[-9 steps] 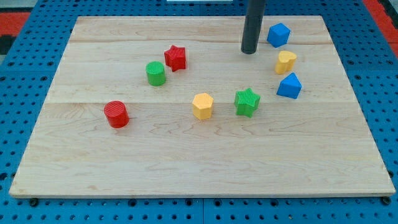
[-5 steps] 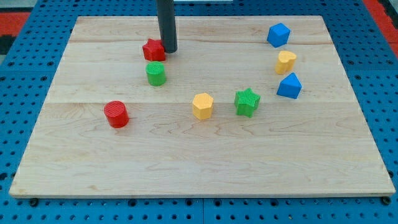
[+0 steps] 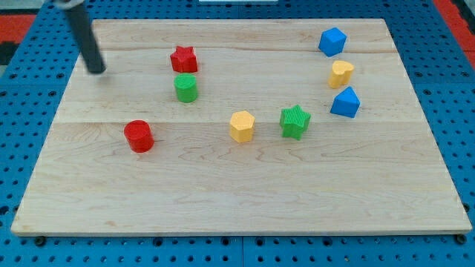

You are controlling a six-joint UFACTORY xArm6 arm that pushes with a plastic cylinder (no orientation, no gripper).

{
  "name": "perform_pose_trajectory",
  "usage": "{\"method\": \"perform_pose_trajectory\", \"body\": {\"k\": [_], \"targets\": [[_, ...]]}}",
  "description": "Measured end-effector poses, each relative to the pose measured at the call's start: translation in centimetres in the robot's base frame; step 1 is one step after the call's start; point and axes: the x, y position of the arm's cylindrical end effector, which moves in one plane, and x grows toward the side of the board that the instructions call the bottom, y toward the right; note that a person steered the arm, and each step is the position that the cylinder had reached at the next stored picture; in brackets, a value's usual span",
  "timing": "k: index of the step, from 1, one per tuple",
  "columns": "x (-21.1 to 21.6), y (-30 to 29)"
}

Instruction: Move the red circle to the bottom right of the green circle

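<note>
The red circle (image 3: 139,136) lies on the wooden board at the view's left, below and left of the green circle (image 3: 185,88). A red star (image 3: 183,59) sits just above the green circle. My tip (image 3: 96,70) is moving just over the board near its upper left, well above and left of the red circle and apart from every block.
A yellow hexagon (image 3: 242,126) and a green star (image 3: 295,121) lie mid-board. At the upper right are a blue cube (image 3: 332,41), a yellow heart (image 3: 341,74) and a blue block (image 3: 345,102). The board (image 3: 245,193) sits on a blue pegboard.
My tip swept from the upper right across the board to the upper left. On the way it pushed the red star left and up, to above the green circle.
</note>
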Motion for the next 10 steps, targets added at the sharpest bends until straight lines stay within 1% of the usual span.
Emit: {"method": "perform_pose_trajectory", "body": {"k": [1,2,3,4,5,6,8,10], "targets": [[10.4,1.4],[12.3,8.1],[13.4,12.8],[12.3,13.2],[14.2,13.9],[14.2,10.7],[9.9,11.0],[7.8,17.7]]}}
